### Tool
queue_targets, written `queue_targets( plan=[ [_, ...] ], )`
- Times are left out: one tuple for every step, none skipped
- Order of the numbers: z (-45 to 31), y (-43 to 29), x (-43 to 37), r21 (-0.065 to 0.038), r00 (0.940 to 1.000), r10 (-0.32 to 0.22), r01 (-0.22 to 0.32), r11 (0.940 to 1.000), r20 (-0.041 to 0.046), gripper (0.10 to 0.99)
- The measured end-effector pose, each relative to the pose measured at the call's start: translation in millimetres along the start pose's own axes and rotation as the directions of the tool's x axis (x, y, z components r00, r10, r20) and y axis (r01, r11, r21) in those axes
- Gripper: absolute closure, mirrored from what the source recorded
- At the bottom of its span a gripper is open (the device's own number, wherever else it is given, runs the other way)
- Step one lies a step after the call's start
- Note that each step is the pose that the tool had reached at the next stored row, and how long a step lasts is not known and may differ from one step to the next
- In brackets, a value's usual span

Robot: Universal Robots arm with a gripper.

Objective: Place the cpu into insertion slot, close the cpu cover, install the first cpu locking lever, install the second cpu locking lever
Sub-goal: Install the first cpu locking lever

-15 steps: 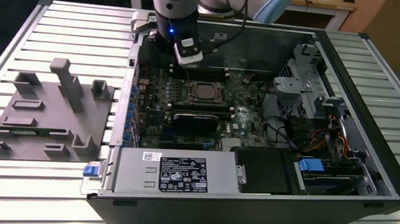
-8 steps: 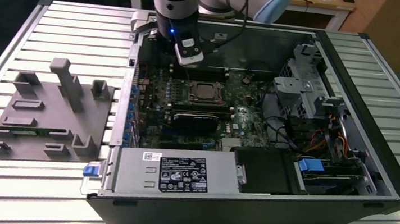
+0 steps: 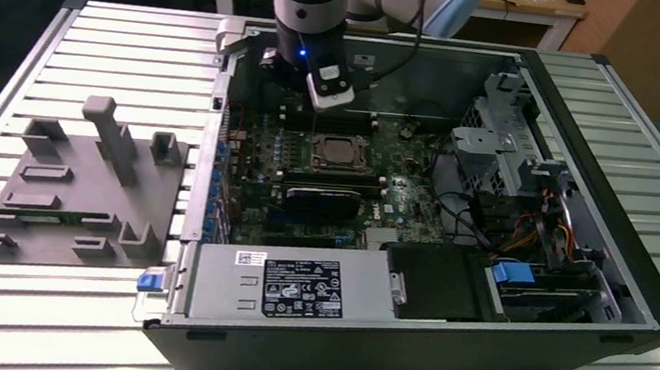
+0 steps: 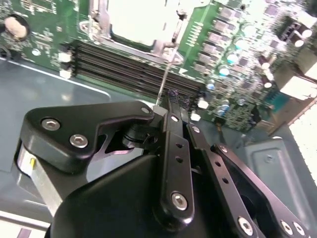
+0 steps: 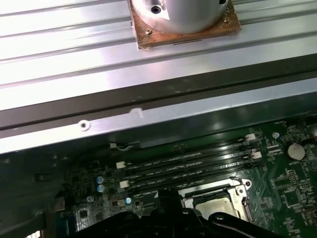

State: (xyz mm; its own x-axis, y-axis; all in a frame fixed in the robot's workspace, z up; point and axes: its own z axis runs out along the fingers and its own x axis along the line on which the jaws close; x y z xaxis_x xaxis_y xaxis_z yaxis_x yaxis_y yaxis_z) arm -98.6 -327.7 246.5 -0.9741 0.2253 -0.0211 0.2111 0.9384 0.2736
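Well, my gripper (image 4: 172, 95), matte black bars, fingers (image 4: 173, 126) pressed together (tips just beside a thin steel lever (image 4: 166, 69) pointing lengthwise at me), chip (image 4: 141, 20) a flat dull-silver square, face up on the green board (image 4: 237, 29), ringed by a shiny cover frame (image 4: 133, 43).

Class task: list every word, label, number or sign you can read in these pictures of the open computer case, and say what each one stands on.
No text here can be read with certainty.
Large white label on the power supply: rows of print and symbols, too small to read.
Small white sticker above that label: too small to read.
White markings on the green circuit board in the second wrist view: blurred, unreadable.
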Motion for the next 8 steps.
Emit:
queue_targets(
  plan=[
    [0.2, 0.5, -2.5, 0.0, 1.0, 0.0, 0.0, 1.0, -0.0002, 0.98],
    [0.4, 1.1, -5.0, 0.0, 1.0, 0.0, 0.0, 1.0, -0.0004, 0.98],
    [0.6, 1.5, -7.2, 0.0, 1.0, 0.0, 0.0, 1.0, -0.0006, 0.98],
    [0.8, 2.0, -9.1, 0.0, 1.0, 0.0, 0.0, 1.0, -0.0007, 0.98],
    [0.9, 2.4, -10.9, 0.0, 1.0, 0.0, 0.0, 1.0, -0.0007, 0.98],
    [1.1, 2.7, -12.5, 0.0, 1.0, 0.0, 0.0, 1.0, -0.0007, 0.98],
    [1.2, 3.0, -13.8, 0.0, 1.0, 0.0, 0.0, 1.0, -0.0007, 0.98],
    [1.3, 3.3, -15.0, 0.0, 1.0, 0.0, 0.0, 1.0, -0.0008, 0.98]
  ],
)
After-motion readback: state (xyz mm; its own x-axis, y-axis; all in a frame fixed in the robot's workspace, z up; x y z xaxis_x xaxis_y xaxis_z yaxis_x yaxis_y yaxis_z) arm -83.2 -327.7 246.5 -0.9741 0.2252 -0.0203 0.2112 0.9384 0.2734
